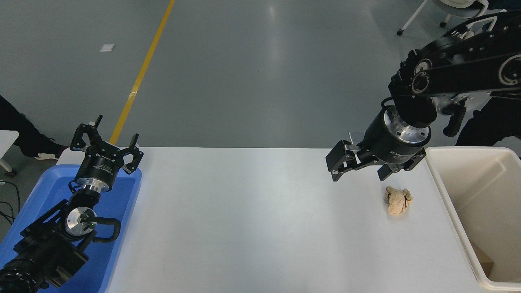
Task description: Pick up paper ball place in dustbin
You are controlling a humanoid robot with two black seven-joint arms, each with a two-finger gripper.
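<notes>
While the left arm sits parked at the lower left, its gripper (106, 143) hangs over the far end of a blue tray (122, 203). Its fingers are spread apart and hold nothing.

The right arm comes in from the right edge, high up, and bends down toward the table (252, 211). Its gripper (360, 169) points down and a bit to the left. Its fingers are wide apart and empty.

The paper ball (398, 200) lies on the white table. It is tan and lumpy. It sits just below the right gripper in the picture, a little to the right of the gap between the fingers. The gripper does not touch the ball.

The dustbin (447, 191) stands at the right side of the table. It is cream-white with a thick round rim and deep walls. The ball lies near the bin's left wall, outside it. A small brown scrap shows low down inside the bin, but I cannot tell what it is.

Past the table is a grey floor with a yellow line (142, 73) on it. A dark shape at the far left edge looks like part of a person (20, 130).
</notes>
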